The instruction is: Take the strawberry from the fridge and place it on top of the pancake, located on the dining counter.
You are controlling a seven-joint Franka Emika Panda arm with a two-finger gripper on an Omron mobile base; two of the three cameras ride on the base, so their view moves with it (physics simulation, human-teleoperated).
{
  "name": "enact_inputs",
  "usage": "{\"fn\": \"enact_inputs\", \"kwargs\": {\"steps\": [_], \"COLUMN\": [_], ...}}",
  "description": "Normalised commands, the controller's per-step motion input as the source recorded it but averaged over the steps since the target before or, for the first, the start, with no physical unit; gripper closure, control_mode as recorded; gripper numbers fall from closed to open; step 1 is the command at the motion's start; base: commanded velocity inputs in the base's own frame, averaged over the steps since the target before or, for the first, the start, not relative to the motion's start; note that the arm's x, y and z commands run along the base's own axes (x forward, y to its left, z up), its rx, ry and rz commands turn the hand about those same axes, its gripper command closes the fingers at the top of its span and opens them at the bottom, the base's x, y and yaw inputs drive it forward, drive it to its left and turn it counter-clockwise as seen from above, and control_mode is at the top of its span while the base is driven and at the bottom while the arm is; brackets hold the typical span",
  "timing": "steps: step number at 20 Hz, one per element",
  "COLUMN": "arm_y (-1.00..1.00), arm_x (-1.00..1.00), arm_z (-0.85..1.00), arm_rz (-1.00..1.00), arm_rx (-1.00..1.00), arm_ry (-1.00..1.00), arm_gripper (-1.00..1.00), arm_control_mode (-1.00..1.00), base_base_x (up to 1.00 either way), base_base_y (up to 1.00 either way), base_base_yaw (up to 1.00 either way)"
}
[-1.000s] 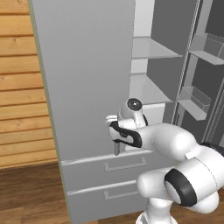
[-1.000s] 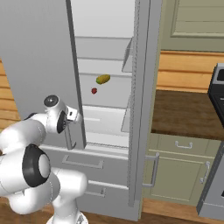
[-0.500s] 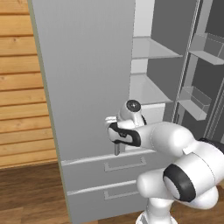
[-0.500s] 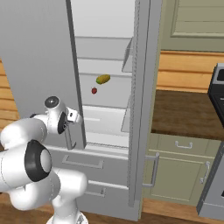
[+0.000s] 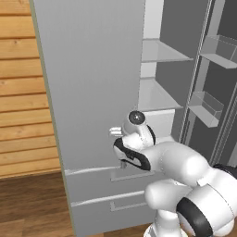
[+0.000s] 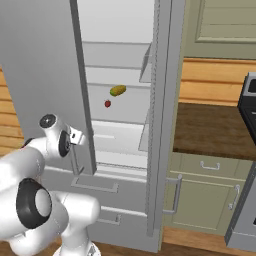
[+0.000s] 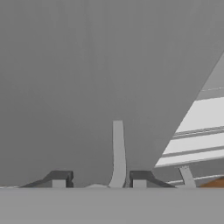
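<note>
Wall: horizontal wood planks (image 5: 23, 92), warm tan.
Floor: dark brown wood (image 5: 32, 203).
Cabinets: pale green base units (image 6: 210, 192), bar handles.
Countertop: dark brown (image 6: 212, 130).

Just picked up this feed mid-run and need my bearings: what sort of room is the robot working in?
A home kitchen, by the look of it. A tall grey fridge stands with its door open, a strawberry on an inner shelf. Beside it runs a dark wooden countertop over pale green cabinets, with a stove edge at far right.
</note>
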Motion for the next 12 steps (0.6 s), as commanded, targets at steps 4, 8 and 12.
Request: {"fn": "enact_inputs", "kwargs": {"steps": [4,8,12], "arm_y": [0.26,0.29,0.32], "arm_x": [-0.47,-0.64,-0.87], "arm_z": [0.00,0.00,-0.03], "arm_rz": [-0.26,-0.32,-0.23], "arm_rx": [-0.08,-0.06,-0.04], "arm_ry": [0.05,0.07,0.02], "arm_gripper": [1.00,1.00,1.00], "arm_control_mode": [-1.00,-1.00,-1.00], "base_base_x": [0.00,0.00,0.00], "base_base_y": [0.00,0.00,0.00], "base_base_yaw": [0.00,0.00,0.00]}}
